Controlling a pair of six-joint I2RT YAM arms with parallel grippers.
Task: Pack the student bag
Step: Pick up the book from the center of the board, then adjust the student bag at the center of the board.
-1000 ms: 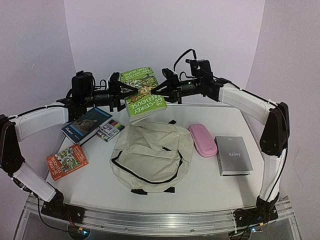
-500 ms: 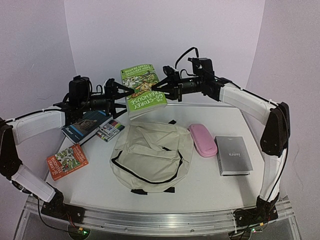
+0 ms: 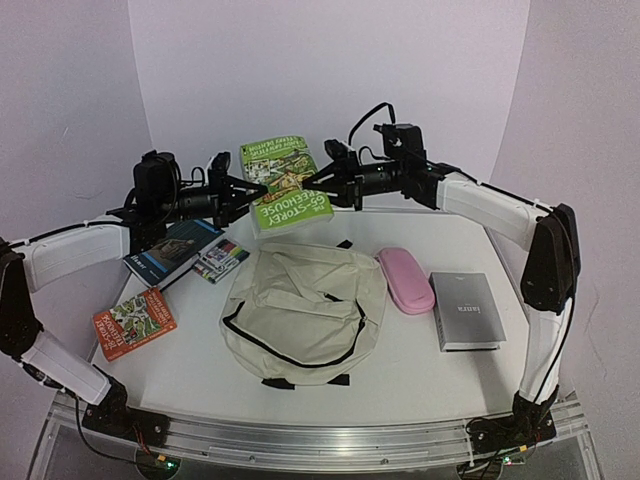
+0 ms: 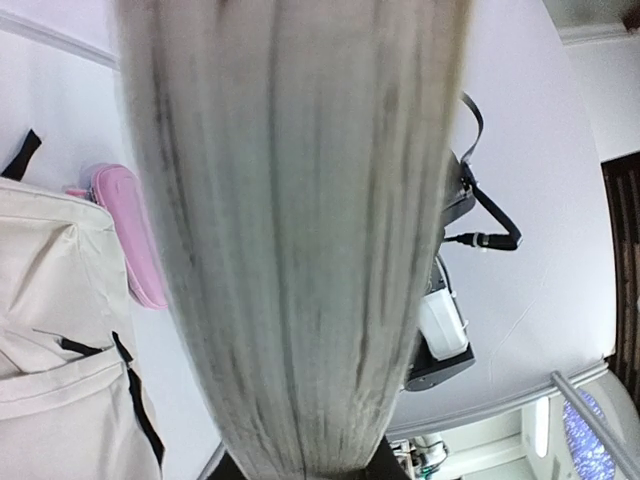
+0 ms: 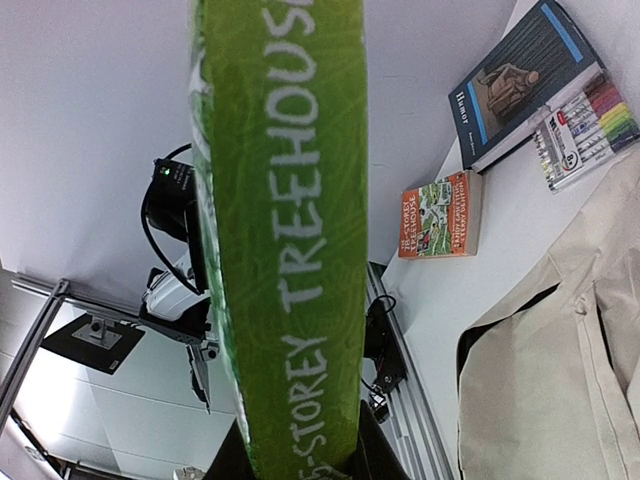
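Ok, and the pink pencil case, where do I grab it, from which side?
Across its narrow middle, from straight above. The pink pencil case lies flat, a long oval between the student bag and the grey book; its short width probably suits a pinch, and those neighbours crowd a sideways approach.

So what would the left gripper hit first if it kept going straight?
The green Treehouse book, whose page edge the left gripper holds; beyond it, probably the right gripper.
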